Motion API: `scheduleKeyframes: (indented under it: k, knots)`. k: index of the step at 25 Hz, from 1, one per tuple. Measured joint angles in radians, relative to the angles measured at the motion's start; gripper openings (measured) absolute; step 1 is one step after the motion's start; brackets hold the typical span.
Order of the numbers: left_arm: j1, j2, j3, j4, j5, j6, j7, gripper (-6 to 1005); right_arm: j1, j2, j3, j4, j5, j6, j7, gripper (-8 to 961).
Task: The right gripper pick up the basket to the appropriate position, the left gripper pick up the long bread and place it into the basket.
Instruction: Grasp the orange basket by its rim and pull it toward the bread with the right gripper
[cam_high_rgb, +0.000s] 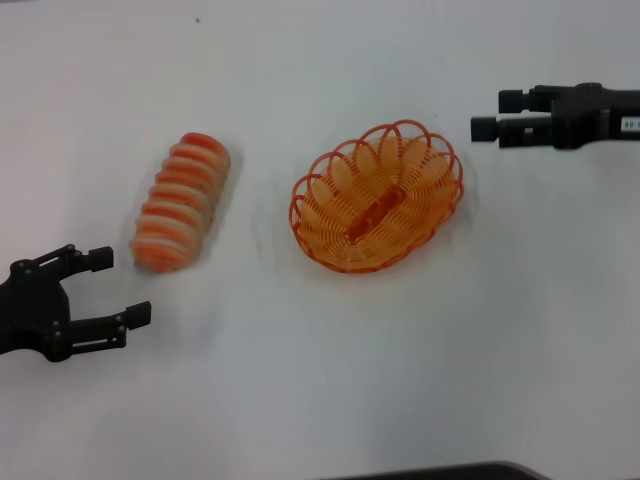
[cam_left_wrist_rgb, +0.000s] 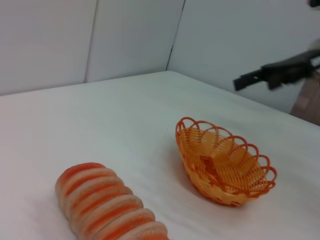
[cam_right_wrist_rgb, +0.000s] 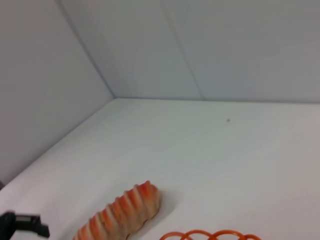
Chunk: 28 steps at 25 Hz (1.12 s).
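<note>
Both tools are empty: left tool (cam_high_rgb: 115, 287) gapes near the long bread (cam_high_rgb: 181, 201); right tool (cam_high_rgb: 489, 113) is wide open beside the basket (cam_high_rgb: 377, 196).

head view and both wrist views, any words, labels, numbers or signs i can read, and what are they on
Small white label on the black arm behind the right gripper: dark marks, too small and blurred to read.
Oval orange looped-wire basket: no text.
Long bread with orange crust and pale cream ridges: no text.
Black two-fingered left gripper: no text visible.
White table: no text or signs.
</note>
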Motion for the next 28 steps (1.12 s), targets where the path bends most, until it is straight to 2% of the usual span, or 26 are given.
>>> scheduleKeyframes:
  k: [4, 7, 10, 16, 24, 28]
  knots:
    - [0.000, 0.000, 0.001, 0.003, 0.000, 0.007, 0.000, 926, 0.090, -0.031, -0.008, -0.015, -0.106, 0.009, 0.277, 913]
    - [0.001, -0.001, 0.000, 0.001, 0.000, 0.008, 0.002, 924, 0.161, -0.036, -0.010, -0.034, -0.206, 0.014, 0.407, 912]
    - [0.001, -0.001, 0.000, 0.002, 0.000, 0.009, 0.003, 923, 0.222, -0.028, -0.037, -0.074, -0.293, 0.017, 0.500, 790]
    - [0.000, -0.001, 0.000, 0.004, 0.000, 0.020, 0.004, 921, 0.311, -0.002, -0.151, -0.114, -0.431, 0.063, 0.652, 781]
    - [-0.001, -0.001, 0.002, 0.003, 0.000, 0.014, 0.009, 918, 0.334, 0.018, -0.312, -0.080, -0.481, 0.141, 0.724, 775]
    - [-0.001, -0.001, 0.002, 0.000, 0.000, 0.011, 0.011, 917, 0.336, 0.022, -0.348, -0.042, -0.497, 0.180, 0.728, 766]
